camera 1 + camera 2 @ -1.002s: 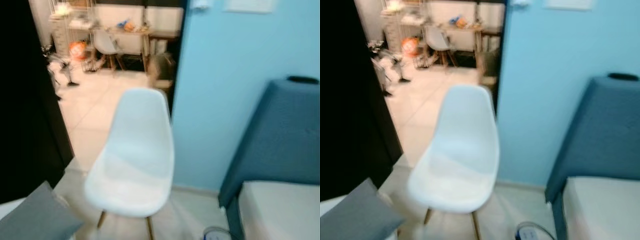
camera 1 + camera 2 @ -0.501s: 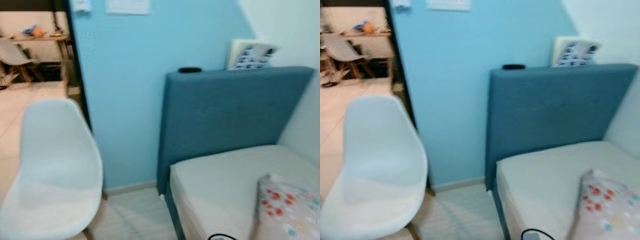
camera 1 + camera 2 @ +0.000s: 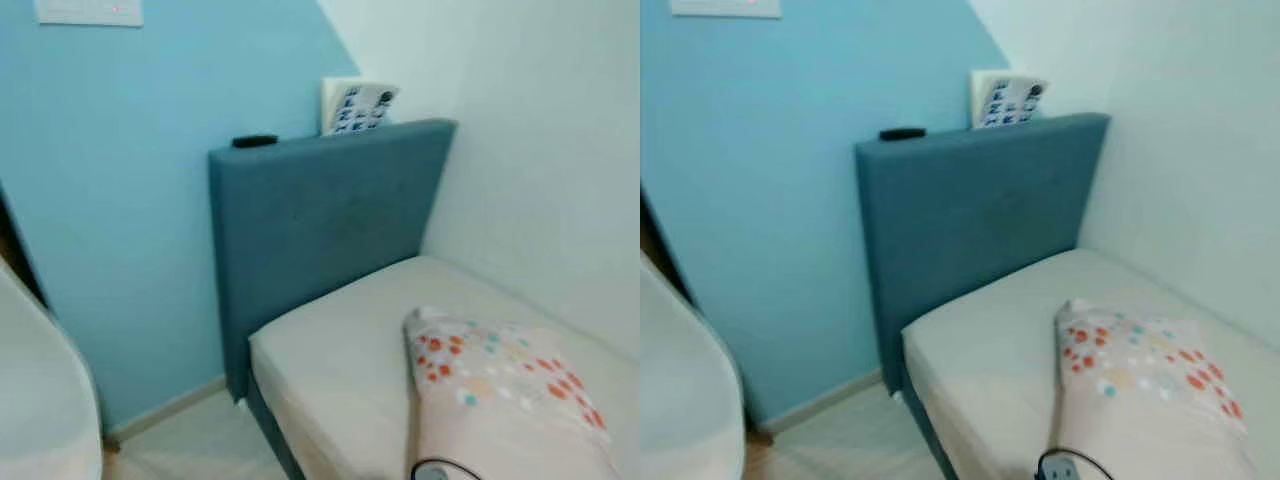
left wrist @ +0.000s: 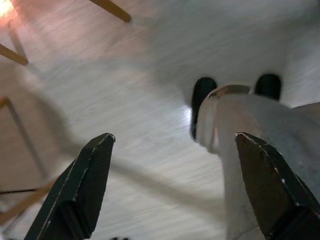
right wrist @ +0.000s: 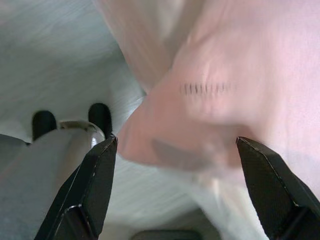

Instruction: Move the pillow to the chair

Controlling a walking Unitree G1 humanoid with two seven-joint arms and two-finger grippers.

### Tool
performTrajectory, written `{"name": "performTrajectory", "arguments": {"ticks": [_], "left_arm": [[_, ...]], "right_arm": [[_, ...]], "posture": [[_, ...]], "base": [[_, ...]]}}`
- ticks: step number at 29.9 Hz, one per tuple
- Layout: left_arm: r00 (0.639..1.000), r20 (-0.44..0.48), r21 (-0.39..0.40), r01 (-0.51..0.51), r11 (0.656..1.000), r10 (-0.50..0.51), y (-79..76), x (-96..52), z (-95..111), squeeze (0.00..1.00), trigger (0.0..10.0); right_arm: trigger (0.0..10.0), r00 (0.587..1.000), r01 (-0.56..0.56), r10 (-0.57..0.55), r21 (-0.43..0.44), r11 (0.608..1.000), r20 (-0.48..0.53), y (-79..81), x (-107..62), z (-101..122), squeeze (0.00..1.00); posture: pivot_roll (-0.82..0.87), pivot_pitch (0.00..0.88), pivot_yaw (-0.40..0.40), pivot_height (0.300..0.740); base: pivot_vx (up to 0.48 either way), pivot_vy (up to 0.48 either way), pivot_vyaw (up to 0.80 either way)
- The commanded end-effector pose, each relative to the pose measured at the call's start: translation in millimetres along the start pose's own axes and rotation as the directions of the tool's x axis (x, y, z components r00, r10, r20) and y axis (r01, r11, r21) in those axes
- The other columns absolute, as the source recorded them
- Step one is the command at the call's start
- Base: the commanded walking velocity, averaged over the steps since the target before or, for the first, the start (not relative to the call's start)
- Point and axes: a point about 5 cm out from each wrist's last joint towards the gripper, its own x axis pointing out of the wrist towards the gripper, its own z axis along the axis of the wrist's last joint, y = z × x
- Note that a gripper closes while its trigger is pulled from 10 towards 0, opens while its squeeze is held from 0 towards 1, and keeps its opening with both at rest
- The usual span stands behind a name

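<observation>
your view has swung from the chair [image 3: 40, 400] to the pillow [image 3: 500, 390] on the bed [image 3: 340, 370]. both jaws hang apart, empty. approach the pillow next.

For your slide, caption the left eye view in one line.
Dotted pillow lying on the bed below a blue headboard; white chair at left.

A soft, pale pink pillow [image 3: 495, 385] printed with small orange, red and teal dots is lying flat on the cream mattress, sitting in the lower right of the head views with its near end running out of the frame's bottom edge. Its far edge is puckering slightly (a small raised corner shows at the upper left of the pillow). A smooth white moulded plastic chair [image 3: 40, 410] is showing as a curved shell at the lower left edge, well apart from the pillow.
</observation>
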Motion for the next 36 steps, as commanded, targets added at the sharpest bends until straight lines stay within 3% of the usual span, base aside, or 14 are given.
{"name": "performTrajectory", "arguments": {"ticks": [1, 12, 16, 19, 29, 32, 33, 36], "left_arm": [[1.0, -0.013, 0.008, -0.004, 1.0, 0.004, 0.0, -0.3, -3.3, 0.0, 10.0], [1.0, -0.022, 0.002, -0.021, 1.0, 0.021, 4.7, -0.6, -7.1, 0.0, 10.0], [1.0, -0.01, -0.004, -0.029, 1.0, 0.029, 7.9, -0.4, -4.9, 0.0, 10.0], [1.0, -0.008, -0.001, -0.029, 1.0, 0.029, 8.9, -0.3, -4.3, 0.0, 10.0], [0.999, -0.01, 0.008, -0.035, 0.999, 0.035, 12.1, -0.2, -3.5, 0.0, 10.0], [0.999, -0.011, 0.001, -0.038, 0.999, 0.038, 13.3, -0.2, -4.0, 0.0, 10.0], [0.999, -0.011, -0.004, -0.037, 0.999, 0.037, 13.4, -0.2, -4.0, 0.0, 10.0], [0.999, -0.011, -0.005, -0.035, 0.999, 0.035, 13.2, -0.2, -3.9, 0.0, 10.0]], "right_arm": [[10.0, 1.0, 0.004, -0.004, -0.002, 1.0, -0.007, -1.9, -0.3, -2.7, 0.0], [10.0, 1.0, -0.005, 0.004, 0.036, 0.999, 0.017, 0.4, 0.1, 2.8, 0.0], [10.0, 0.99, 0.008, -0.042, 0.251, 0.968, 0.132, -6.4, -0.9, 35.5, 0.0], [10.0, 0.982, -0.001, -0.06, 0.319, 0.948, 0.182, -12.0, -2.5, 50.5, 0.0], [10.0, 0.95, -0.036, -0.098, 0.415, 0.909, 0.297, -27.1, -9.3, 86.3, 0.0], [10.0, 0.936, -0.031, -0.136, 0.463, 0.886, 0.324, -34.8, -12.2, 95.4, 0.0], [10.0, 0.928, -0.048, -0.153, 0.514, 0.856, 0.341, -38.1, -13.9, 100.6, 0.0], [10.0, 0.924, -0.058, -0.16, 0.54, 0.84, 0.348, -39.9, -14.7, 102.9, 0.0]], "posture": [[0.05, 0.006, -0.086, 0.74], [0.05, 0.035, -0.072, 0.74], [0.05, 0.037, -0.073, 0.74], [0.05, 0.046, -0.071, 0.74], [0.05, 0.009, -0.077, 0.74], [0.05, 0.024, -0.077, 0.74], [0.05, 0.017, -0.08, 0.74], [0.05, 0.024, -0.081, 0.74]], "base": [[0.0, 0.0, -0.79], [0.0, 0.0, -0.79], [0.0, 0.0, -0.79], [0.0, 0.0, -0.79], [0.0, 0.0, -0.79], [0.0, 0.0, -0.79], [0.0, 0.0, -0.79], [0.0, 0.0, -0.79]]}}
